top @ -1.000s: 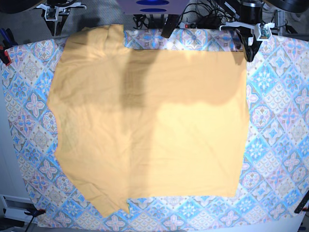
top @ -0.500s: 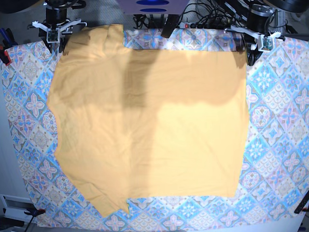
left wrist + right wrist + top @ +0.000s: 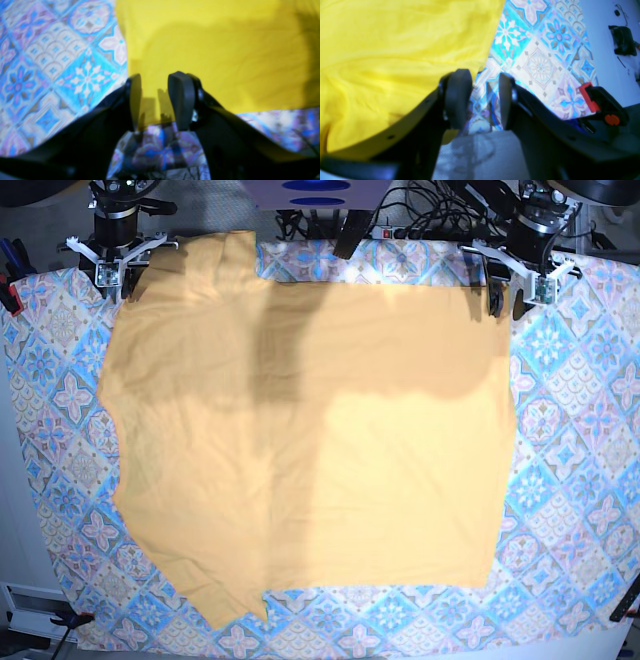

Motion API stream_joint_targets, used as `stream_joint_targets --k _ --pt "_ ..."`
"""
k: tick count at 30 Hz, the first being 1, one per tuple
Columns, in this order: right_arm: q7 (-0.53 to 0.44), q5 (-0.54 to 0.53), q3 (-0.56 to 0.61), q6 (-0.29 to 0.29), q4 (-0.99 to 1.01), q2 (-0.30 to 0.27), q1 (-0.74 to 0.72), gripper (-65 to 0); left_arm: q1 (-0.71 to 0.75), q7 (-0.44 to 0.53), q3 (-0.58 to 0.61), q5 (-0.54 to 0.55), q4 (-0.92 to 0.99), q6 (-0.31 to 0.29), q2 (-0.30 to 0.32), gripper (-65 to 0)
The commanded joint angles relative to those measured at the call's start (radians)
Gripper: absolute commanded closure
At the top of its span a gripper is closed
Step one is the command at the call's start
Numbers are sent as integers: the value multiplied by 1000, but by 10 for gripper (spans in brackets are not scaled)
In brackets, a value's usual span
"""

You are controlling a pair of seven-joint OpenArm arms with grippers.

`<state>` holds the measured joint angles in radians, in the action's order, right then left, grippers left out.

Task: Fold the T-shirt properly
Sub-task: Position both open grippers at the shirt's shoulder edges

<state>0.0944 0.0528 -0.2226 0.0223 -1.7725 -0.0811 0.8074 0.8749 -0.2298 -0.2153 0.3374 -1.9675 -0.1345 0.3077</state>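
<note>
Blue-and-pink diamond-patterned tablecloth (image 3: 570,480) covers the whole work surface, with a tangle of black cables (image 3: 420,220) behind its far edge. Spread flat across the middle of it lies the T-shirt (image 3: 310,450), mustard yellow and plain, taking up most of the cloth from the far edge almost to the near one. A broad shadow darkens its far half. One sleeve (image 3: 225,255) juts toward the far edge on the base view's left, and another flap of fabric pokes out at the near left corner.

At the shirt's far corner on the base view's right hangs the left gripper (image 3: 155,100), its two dark fingers (image 3: 181,97) spread apart with nothing between them; through the gap the wrist view shows the shirt's edge and the patterned cloth below. The right gripper (image 3: 485,97) sits at the opposite far corner, just beside the shirt's edge, its fingers likewise parted and empty, framing bare tablecloth and a strip of grey surface. A red-and-black clamp (image 3: 600,105) grips the tablecloth's edge just beyond it.
</note>
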Motion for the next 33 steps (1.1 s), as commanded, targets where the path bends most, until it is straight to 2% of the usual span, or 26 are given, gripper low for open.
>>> stream_joint_targets --k 1,4,6,10,11,13,20,23,27,33 --pt "-23 0 -7 -11 -16 -6 7 -218 7 -12 -37 38 -17 -29 8 -243" --pt "-23 0 -7 -11 -16 -6 8 -218 -23 -132 -131 162 -17 -136 9 -253" --pt "-23 -1 -7 -11 -17 -6 10 -218 -52 -257 -221 236 -14 -239 9 -252" --pt "-23 -5 -2 -11 -39 -6 11 -219 -124 -466 -341 291 -14 -409 5 -252" --pt "-23 -5 -1 -11 -48 -6 11 -219 -141 -501 -352 285 -14 -434 3 -252" --pt "-6 -6 1 -11 -57 -6 11 -219 -164 -543 -355 262 -14 -446 3 -252" --pt "256 -6 1 -11 -71 -6 -61 -219 -167 -584 -359 234 15 -451 9 -252" --pt "259 -6 -2 -11 -77 -6 -62 -219 -167 -592 -361 216 38 -471 20 -252" --pt "265 -6 -8 -11 -77 -6 -62 -219 -168 -592 -361 193 67 -557 25 -252" --pt "261 -6 -8 -11 -77 -6 -62 -219 -171 -587 -361 191 136 -564 29 -252"
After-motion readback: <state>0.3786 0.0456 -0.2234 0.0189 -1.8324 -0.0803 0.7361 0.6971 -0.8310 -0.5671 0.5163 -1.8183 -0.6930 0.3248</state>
